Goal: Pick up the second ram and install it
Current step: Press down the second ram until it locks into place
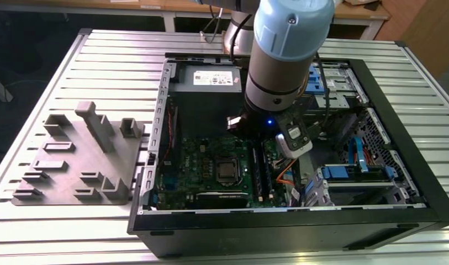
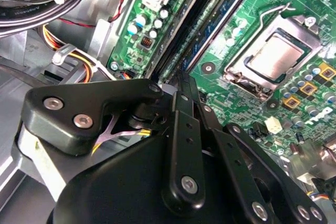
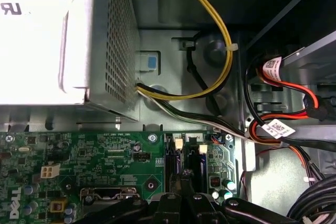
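Inside the open computer case [image 1: 371, 72], the arm [image 1: 287, 49] is reaching down over the green motherboard [image 1: 209, 165], with its gripper [image 2: 181, 85] sitting right above the long black memory slots [image 1: 263, 171] that run beside the processor socket [image 1: 226, 172]. From the second wrist view, the black finger linkages [image 2: 184, 145] are drawing together to a narrow tip, and that tip is lying in line with the slots; the jaws are looking pinched close, though what is between them is hidden behind the linkage, so I cannot tell whether the second ram is there. A thin dark edge is running up from the tip along the slot channel [image 2: 210, 19], yet I cannot tell whether it is the stick or the slot itself.

In the first wrist view, the gripper's tip [image 3: 181, 184] is pointing down between 2 black slots [image 3: 173, 166] at the board's edge, near a yellow cable [image 3: 223, 56] looping out of the power supply [image 3: 63, 40]. Red and black cables [image 3: 283, 108] are trailing past just beside the slots.

Toward the exterior view's left, outside the case, a grey fixture plate [image 1: 77, 160] with upright blocks is resting on the slatted metal table [image 1: 121, 49]. Blue drive brackets [image 1: 357, 165] are sitting in the case toward the exterior view's right.
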Controlling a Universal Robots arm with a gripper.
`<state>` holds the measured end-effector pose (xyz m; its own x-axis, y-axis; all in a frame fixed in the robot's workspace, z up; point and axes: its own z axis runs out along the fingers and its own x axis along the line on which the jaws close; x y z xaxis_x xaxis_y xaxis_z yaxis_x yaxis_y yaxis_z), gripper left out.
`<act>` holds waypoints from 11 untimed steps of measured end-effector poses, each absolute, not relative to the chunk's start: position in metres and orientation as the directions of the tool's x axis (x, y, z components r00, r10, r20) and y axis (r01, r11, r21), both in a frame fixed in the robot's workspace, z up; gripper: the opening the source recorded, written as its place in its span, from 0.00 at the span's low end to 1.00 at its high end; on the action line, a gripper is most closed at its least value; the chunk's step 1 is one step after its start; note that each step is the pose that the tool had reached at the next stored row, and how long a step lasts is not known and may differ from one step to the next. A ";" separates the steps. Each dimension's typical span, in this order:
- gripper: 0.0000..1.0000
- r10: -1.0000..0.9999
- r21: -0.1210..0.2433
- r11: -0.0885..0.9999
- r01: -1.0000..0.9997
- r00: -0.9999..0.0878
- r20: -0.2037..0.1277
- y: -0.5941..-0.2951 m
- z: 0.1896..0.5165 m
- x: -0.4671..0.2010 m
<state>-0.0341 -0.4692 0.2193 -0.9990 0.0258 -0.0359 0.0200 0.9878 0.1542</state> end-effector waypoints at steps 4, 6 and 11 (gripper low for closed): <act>0.07 0.026 0.154 0.988 0.020 -0.999 -0.036 -0.469 0.218 -0.034; 0.07 0.026 0.154 0.988 0.020 -0.999 -0.036 -0.469 0.218 -0.034; 0.07 0.026 0.154 0.988 0.020 -0.999 -0.036 -0.469 0.216 -0.034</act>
